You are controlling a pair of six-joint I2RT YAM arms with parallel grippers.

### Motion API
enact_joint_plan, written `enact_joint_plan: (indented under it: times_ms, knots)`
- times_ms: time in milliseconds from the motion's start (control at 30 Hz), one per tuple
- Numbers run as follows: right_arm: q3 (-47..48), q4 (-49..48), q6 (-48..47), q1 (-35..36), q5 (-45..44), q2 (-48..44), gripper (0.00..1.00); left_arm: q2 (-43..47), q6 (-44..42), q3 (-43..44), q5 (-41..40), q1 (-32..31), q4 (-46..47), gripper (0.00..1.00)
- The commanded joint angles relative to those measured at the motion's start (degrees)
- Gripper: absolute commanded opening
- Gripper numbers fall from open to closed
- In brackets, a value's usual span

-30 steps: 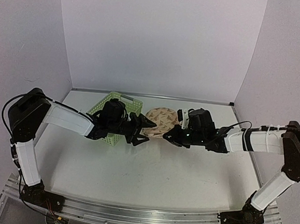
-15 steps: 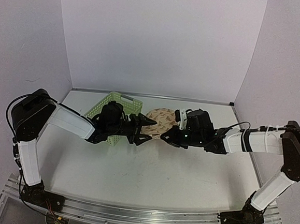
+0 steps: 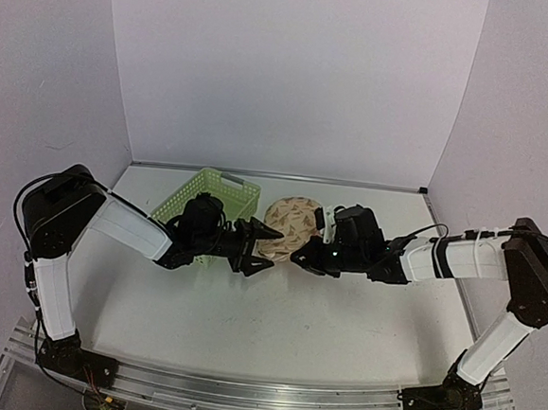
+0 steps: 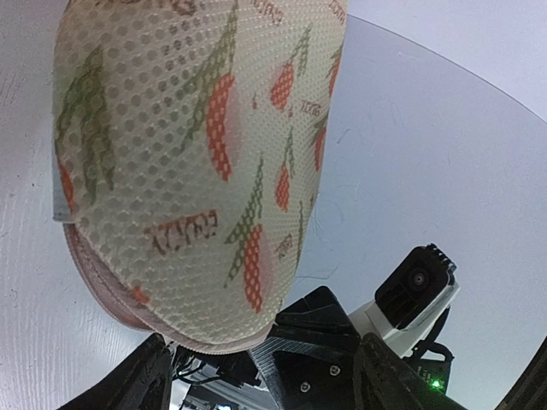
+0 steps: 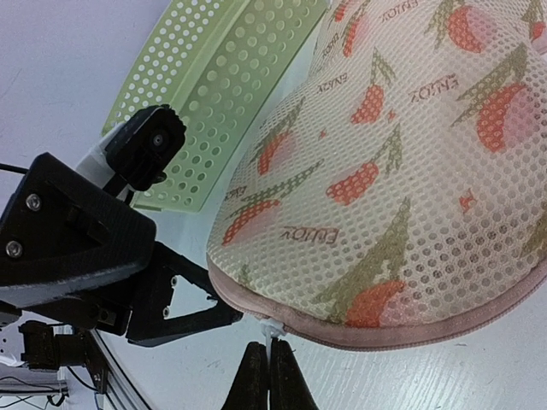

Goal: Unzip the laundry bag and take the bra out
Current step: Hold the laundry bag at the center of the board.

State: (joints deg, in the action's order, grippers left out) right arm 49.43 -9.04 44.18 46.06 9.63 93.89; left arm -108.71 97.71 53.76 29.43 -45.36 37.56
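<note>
1. Beige mesh laundry bag (image 3: 290,221), its printed lettering apparently "ENJOY", lies on the table (image 3: 293,330) beside the green slotted basket (image 3: 209,186).
2. Left gripper (image 3: 270,249) reaches in low, jaws spread at the bag's edge.
3. Right gripper (image 5: 267,350), opposite, pinches the white zip pull (image 5: 273,329).

Left hand (image 3: 271,249) gapes wide, facing the pinched-together right hand (image 5: 268,366).

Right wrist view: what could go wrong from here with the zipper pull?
1. The right gripper seems to pinch only the tip of the small white zipper pull; it may slip out.
2. The left gripper is open at the beige mesh laundry bag printed with red and green motifs, so pulling may drag the whole bag instead of unzipping it.
</note>
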Motion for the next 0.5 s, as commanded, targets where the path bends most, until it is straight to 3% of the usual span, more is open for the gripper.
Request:
enact_joint_plan:
  times_ms: [0,467]
  knots:
    - [2.8,-3.5,-0.3,0.5,-0.7,0.2,0.0,2.5,1.5,-0.5,1.6,-0.2,2.9,0.73]
    - [1.3,-3.9,-0.9,1.6,0.4,-3.1,0.0,-2.2,2.0,2.0,1.9,-0.2,2.9,0.7]
